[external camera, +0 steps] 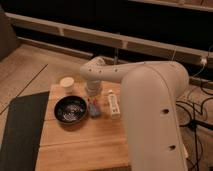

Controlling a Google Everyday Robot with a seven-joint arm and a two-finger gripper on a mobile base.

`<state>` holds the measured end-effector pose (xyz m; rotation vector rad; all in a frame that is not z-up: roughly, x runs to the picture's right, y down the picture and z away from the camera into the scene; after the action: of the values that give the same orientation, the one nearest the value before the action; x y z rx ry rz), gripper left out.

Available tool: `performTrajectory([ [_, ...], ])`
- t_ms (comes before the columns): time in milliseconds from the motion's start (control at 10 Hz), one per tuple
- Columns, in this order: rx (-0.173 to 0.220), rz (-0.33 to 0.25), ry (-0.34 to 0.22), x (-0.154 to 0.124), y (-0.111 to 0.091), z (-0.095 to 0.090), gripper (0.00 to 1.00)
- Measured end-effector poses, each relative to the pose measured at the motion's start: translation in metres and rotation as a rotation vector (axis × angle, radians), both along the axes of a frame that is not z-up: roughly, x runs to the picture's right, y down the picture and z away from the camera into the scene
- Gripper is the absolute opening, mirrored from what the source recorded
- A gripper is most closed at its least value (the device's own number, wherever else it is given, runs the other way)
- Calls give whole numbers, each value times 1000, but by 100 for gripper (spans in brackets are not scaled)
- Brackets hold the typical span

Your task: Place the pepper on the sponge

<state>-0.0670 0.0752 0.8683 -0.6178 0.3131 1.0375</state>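
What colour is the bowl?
The bowl is black, best in camera view; the end effector hangs by the sponge.

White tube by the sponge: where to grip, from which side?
Mid-length on the white tube, probably from straight above, closing across its narrow width: it lies flat on the wooden table, long axis pointing away from the camera. The gripper hangs beside it, over the sponge.

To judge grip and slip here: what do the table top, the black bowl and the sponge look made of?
The table top looks like wood with a matte finish; plank seams show. The black bowl is glossy, likely glazed ceramic or plastic, and its inside glints. The sponge is blue-grey and dull, probably foam. The gripper hangs right above the sponge.
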Motion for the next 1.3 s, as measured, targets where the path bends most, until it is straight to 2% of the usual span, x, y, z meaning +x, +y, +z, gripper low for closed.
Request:
performTrajectory([
  [400,-55,12,-16,-1,21,20,0],
  [700,-77,17,-37,-5,29,32,1],
  [1000,-80,26,-52,-6,29,35,24],
  [1100,-80,31,-57,-6,28,35,38],
  [1300,-78,33,-62,-6,27,33,56],
])
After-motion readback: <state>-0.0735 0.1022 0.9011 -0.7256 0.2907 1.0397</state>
